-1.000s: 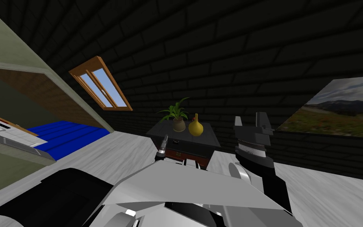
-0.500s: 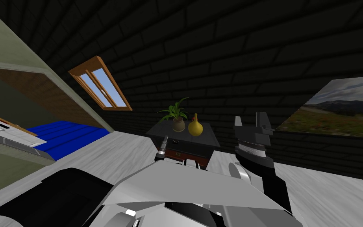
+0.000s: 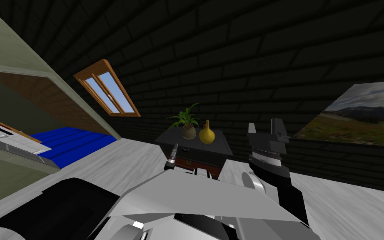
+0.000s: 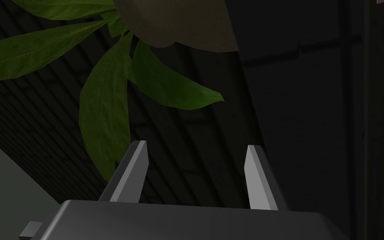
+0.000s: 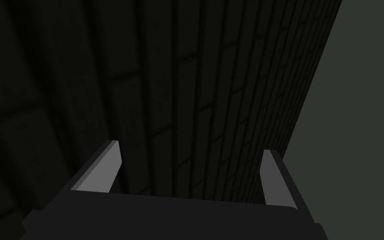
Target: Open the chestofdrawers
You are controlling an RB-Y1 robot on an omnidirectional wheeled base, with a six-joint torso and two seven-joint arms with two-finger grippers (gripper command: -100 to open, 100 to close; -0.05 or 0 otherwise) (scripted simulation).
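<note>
left fingers (image 4: 130, 175) stand apart, with nothing held between them. they point past the dark side of the chest (image 3: 203, 152), toward the green leaves of a plant (image 3: 183, 116) in a brown pot (image 3: 189, 131). from my head i see these fingers low down at the chest's front left corner, at about 7 o'clock from the pot. i cannot tell if they touch the chest.

right fingers (image 5: 101, 168) are apart too and hold nothing. they are up in the air at 3 o'clock from the chest, apart from it. they point at the dark brick wall (image 3: 249, 62).

the chest is small and dark. it stands at 12 o'clock, right in front of me, against the wall. its front shows a red-brown part low down. i cannot tell if a drawer is out.

on top of the chest the pot sits on the left. a yellow vase (image 3: 207, 134) sits just beside the pot, at its 3 o'clock.

a window (image 3: 108, 89) with a brown frame is on the wall at 10 o'clock. a picture (image 3: 353, 114) of hills hangs at 3 o'clock. the floor (image 3: 137, 156) is light grey. a blue patch (image 3: 70, 141) lies on it at 9 o'clock.
</note>
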